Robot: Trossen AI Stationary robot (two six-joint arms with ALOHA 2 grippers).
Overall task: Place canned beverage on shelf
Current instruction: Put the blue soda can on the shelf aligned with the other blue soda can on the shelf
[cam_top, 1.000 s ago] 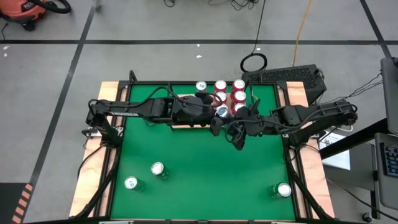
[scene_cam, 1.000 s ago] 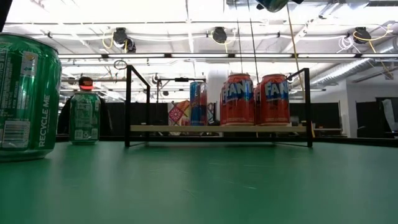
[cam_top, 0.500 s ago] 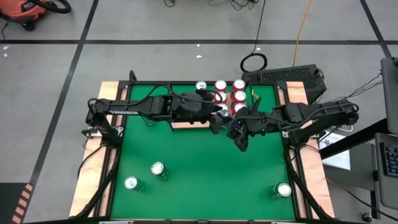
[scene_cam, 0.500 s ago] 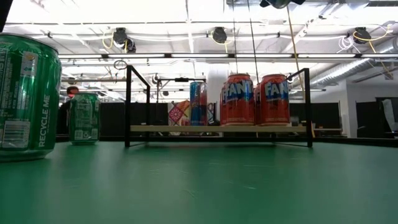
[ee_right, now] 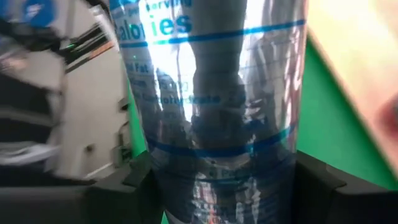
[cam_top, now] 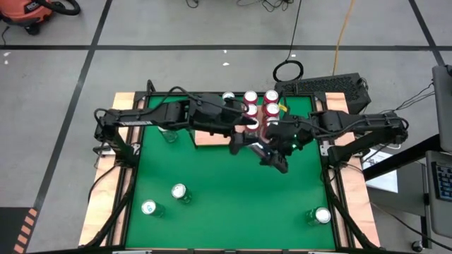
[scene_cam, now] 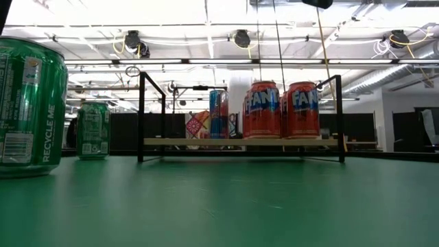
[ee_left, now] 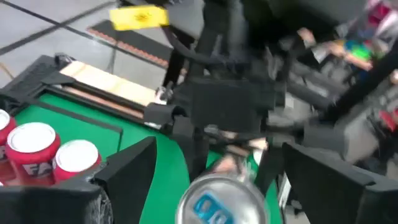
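Near the back of the green-topped desk (cam_top: 212, 176), both dark arms meet just in front of the shelf (scene_cam: 240, 142), a light-wood board inside a thin black rail.

Right tool (cam_top: 267, 149): clenched on a silver can with blue print (ee_right: 214, 93). The right wrist view shows the can upright between the two dark fingers (ee_right: 314, 186), filling most of the picture. Readable there: part of "serving", "Calories", blue rings round the body. The same can's silver top with a blue mark shows in the left wrist view (ee_left: 222, 200).

Left tool (cam_top: 240, 134): fingers spread wide on either side of that can's top, not touching it. A second ago the left tool was narrower around the can; it has since let go and sits slightly higher.

On the shelf: two orange-red cans reading "FANTA" (scene_cam: 263, 110), side by side, and a blue and red can (scene_cam: 218, 113) beside them toward the left. From above, several red can tops (cam_top: 251, 97) cluster at the shelf's right end, directly behind the tools and crowding that side.

Elsewhere: three green cans with silver tops stand near the desk's front, two at the left (cam_top: 179, 191) and one at the right corner (cam_top: 322, 215). The closest green can in the low view (scene_cam: 31, 106) reads "RECYCLE ME". A black wire loop (cam_top: 288, 70) lies on the floor behind the desk.
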